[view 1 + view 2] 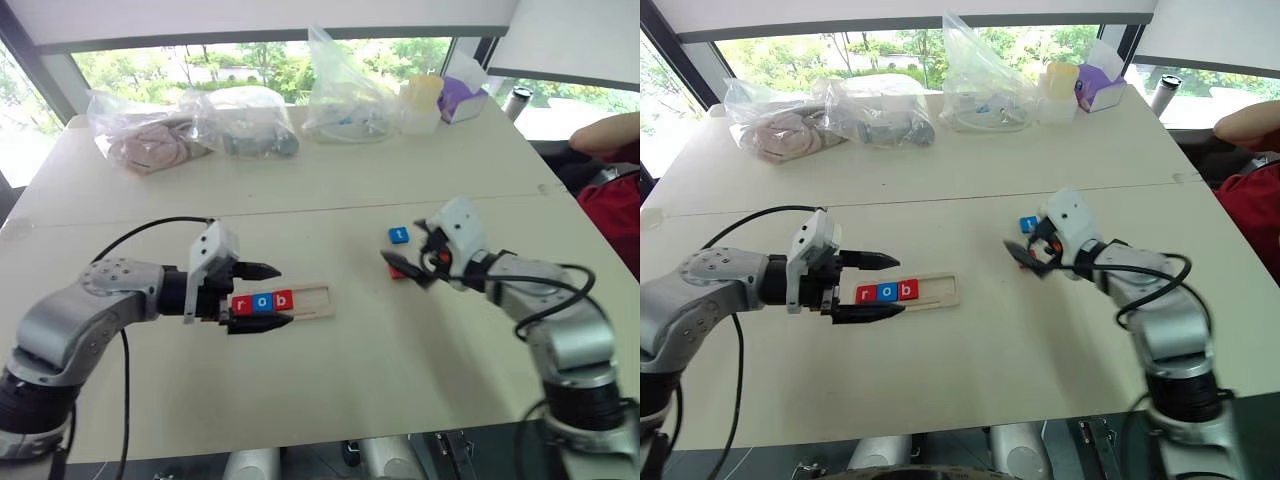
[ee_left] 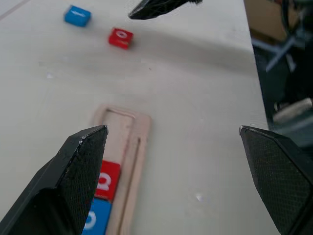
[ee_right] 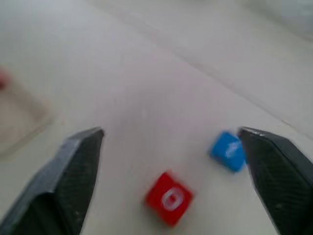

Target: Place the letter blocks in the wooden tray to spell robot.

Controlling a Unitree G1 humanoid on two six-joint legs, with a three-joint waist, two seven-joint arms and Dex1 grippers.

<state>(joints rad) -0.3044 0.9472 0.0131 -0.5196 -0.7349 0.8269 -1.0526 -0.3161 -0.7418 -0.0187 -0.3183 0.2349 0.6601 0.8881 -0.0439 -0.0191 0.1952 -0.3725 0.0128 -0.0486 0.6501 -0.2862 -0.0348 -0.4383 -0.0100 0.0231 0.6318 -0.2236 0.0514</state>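
The wooden tray point(image 1: 312, 300) lies on the table left of centre. Three letter blocks sit in its left part: red r point(image 1: 243, 304), blue o point(image 1: 262, 302), red b point(image 1: 283, 299). My left gripper point(image 1: 284, 295) hovers open over that end, one finger on each side of the tray. A loose red o block point(image 3: 169, 199) and a blue t block point(image 1: 399, 235) lie on the table to the right. My right gripper point(image 1: 403, 245) is open just above them, holding nothing. It partly hides the red block in the head views.
Clear plastic bags point(image 1: 240, 125) with contents, a purple tissue box point(image 1: 460, 98) and a cup point(image 1: 517, 102) line the table's far side. A person's arm in red point(image 1: 612, 135) shows at the right edge. A seam point(image 1: 300, 212) crosses the table.
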